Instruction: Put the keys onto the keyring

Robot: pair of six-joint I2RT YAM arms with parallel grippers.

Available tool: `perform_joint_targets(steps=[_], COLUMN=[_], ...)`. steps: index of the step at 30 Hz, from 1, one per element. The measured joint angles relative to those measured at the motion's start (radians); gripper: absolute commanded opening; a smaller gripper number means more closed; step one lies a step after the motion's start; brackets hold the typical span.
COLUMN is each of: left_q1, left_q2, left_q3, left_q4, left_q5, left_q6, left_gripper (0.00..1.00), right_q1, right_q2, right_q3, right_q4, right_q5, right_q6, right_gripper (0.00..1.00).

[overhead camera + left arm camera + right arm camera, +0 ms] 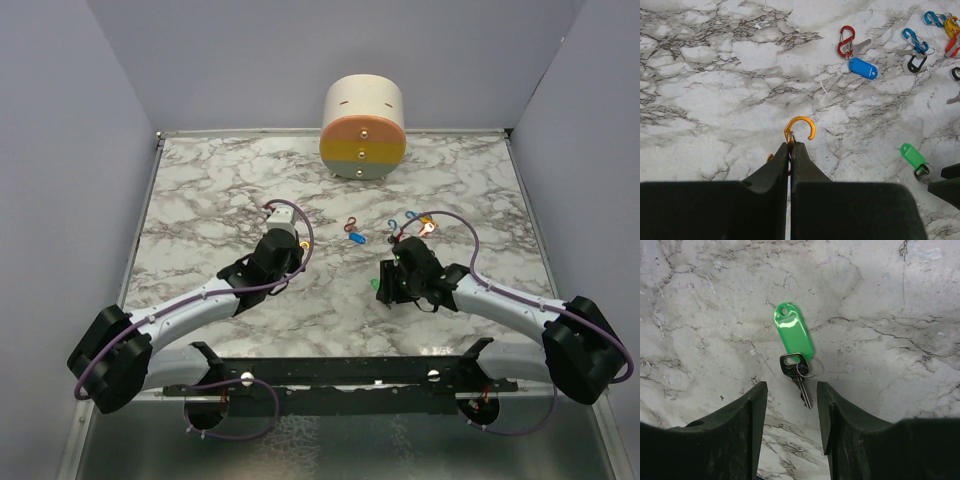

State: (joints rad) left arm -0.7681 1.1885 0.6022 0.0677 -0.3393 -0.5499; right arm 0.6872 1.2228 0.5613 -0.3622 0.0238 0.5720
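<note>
My left gripper [790,146] is shut on an orange hook-shaped keyring clip [800,129], whose open curl sticks out past the fingertips well above the marble; in the top view this gripper [301,243] sits left of centre. A metal key [797,372] on a small wire ring with a green plastic tag [793,332] lies flat on the table. My right gripper [791,388] hangs open over it, the blade tip between the two fingers, touching neither. The same green-tagged key [913,155] shows at the right of the left wrist view. From above, the right gripper [383,285] is right of centre.
A blue-tagged key [862,68] lies hooked to a red clip [846,41]. Further right are a blue clip [915,41], a black one [916,63] and more coloured pieces [415,225]. A striped cylinder with drawer knobs [363,128] stands at the back. Grey walls enclose the table.
</note>
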Motion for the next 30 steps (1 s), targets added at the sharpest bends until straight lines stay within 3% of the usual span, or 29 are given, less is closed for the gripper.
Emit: perform_joint_targets(steps=[30], left_q1=[0.0], left_q2=[-0.085], left_q3=[-0.016], left_q4=[-0.024], left_q5=[-0.001], left_q6=[-0.003], left_gripper=[0.0], right_q1=[0.0], right_q2=[0.081], right_q3=[-0.012], right_q4=[0.131], right_q5=[-0.049], right_q6=[0.023], right_gripper=[0.45])
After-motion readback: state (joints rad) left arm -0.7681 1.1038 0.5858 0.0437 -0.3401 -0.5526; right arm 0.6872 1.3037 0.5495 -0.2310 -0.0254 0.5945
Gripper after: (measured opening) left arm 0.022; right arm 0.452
